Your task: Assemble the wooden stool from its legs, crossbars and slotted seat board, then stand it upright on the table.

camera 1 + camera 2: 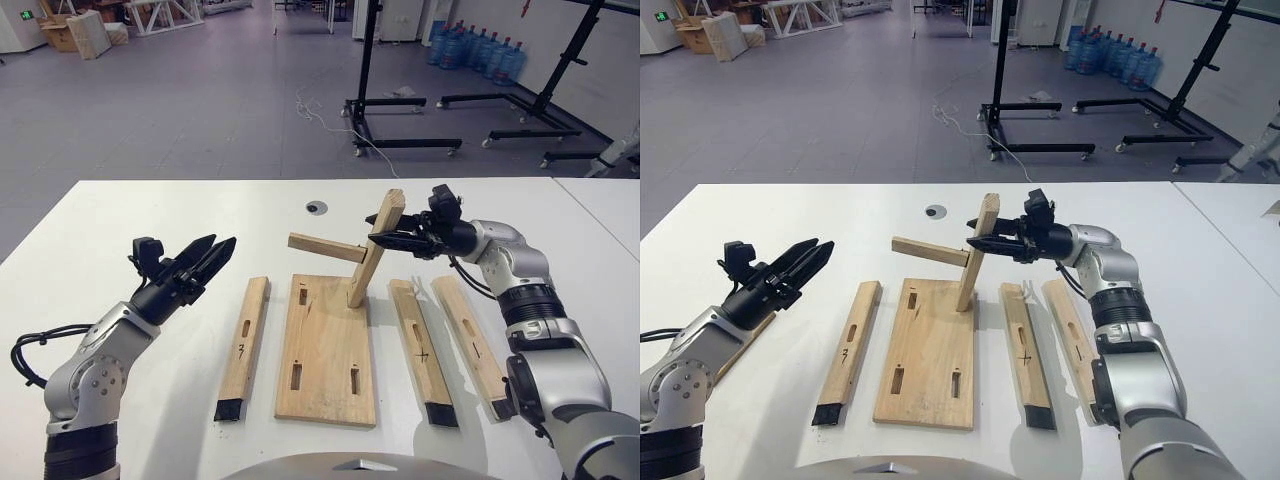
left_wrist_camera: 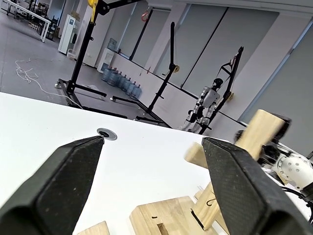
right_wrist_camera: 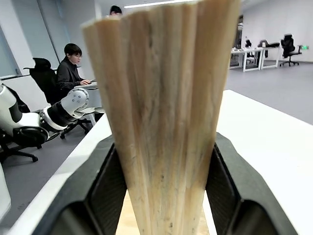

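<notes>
Above table (image 1: 150, 210), right arm (image 1: 500, 252) (jaws clamped) holds leg (image 1: 362, 280) tilted.

I'm seeing the slotted seat board (image 1: 325, 350) lying flat on the surface (image 1: 150, 210), pale wood with its rectangular slots facing up. A tilted leg (image 1: 372, 262) is standing at its far right corner, with my right pincer (image 1: 383, 240) clamping it near the top. A crossbar (image 1: 325, 247) is sticking out leftward from it. The left leg (image 1: 244, 345) is lying beside the board, and the inner right leg (image 1: 422, 350) and outer right leg (image 1: 470, 345) are lying opposite.

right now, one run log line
right gripper shut on leg with crossbar, on seat board | left gripper open, empty | three loose legs flat
</notes>
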Available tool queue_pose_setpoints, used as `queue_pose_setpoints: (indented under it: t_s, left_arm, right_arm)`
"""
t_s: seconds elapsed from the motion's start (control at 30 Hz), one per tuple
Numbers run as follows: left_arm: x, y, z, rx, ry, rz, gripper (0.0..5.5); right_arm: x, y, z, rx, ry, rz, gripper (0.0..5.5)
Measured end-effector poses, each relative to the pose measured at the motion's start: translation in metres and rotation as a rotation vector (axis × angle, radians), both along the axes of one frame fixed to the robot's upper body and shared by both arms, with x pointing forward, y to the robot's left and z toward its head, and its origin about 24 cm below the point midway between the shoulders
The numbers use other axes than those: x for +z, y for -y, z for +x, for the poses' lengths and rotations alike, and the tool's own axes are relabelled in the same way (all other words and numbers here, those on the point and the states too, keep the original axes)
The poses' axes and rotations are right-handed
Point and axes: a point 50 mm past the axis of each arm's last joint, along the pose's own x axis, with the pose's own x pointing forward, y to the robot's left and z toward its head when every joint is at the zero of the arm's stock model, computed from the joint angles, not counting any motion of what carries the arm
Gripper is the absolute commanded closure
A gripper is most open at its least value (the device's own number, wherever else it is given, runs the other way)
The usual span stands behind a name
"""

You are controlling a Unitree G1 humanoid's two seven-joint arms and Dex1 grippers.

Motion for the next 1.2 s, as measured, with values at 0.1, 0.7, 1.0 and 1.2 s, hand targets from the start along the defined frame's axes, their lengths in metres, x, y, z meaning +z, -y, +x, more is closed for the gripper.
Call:
queue_pose_setpoints:
  t_s: [0.1, 0.7, 1.0, 1.2]
  left_arm:
    - [-0.003, 0.0, -0.002, 0.005, -0.009, 0.0, 1.82]
    - [-0.007, 0.0, -0.002, 0.006, -0.016, 0.007, 1.82]
    - [-0.008, -0.001, -0.002, 0.006, -0.02, 0.029, 1.82]
    - [-0.009, -0.001, -0.003, 0.004, -0.02, 0.031, 1.82]
  right_arm:
    - [-0.004, 0.003, 0.003, -0.042, -0.111, 0.015, 2.62]
    - [0.076, 0.026, -0.011, -0.256, 0.132, 0.309, 1.45]
    - [0.054, -0.009, -0.027, -0.086, 0.2, 0.048, 1.45]
    - [0.059, -0.007, -0.028, -0.096, 0.202, 0.064, 1.45]
